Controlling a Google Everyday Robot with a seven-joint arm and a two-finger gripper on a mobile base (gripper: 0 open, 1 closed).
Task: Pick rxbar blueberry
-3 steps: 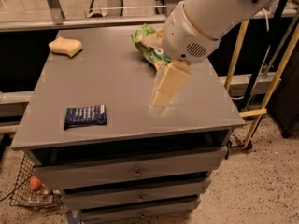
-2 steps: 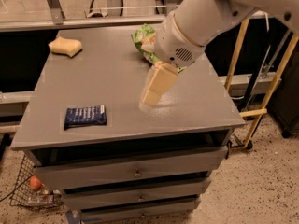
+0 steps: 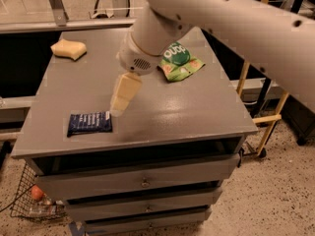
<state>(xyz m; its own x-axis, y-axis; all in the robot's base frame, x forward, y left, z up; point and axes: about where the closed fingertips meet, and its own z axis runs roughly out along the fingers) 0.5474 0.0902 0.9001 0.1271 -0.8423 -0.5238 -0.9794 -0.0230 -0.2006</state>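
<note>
A small flat rectangular rxbar blueberry (image 3: pixel 89 123), dark navy wrapper with white print too small to read, lies at 7 o'clock on the grey metal cabinet top (image 3: pixel 197 112). The cream-coloured gripper (image 3: pixel 117 111) points down just beside the bar's right end; whether it is open or closed, I cannot tell. The white robot arm (image 3: pixel 221 14) is cut off at the right edge.

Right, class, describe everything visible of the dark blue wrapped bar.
The rxbar blueberry is a small, flat, navy rectangle in a wrapper with lines of white print. It lies flat near the front left of the grey cabinet top, long side along the front edge. The gripper hangs by its right end.
</note>
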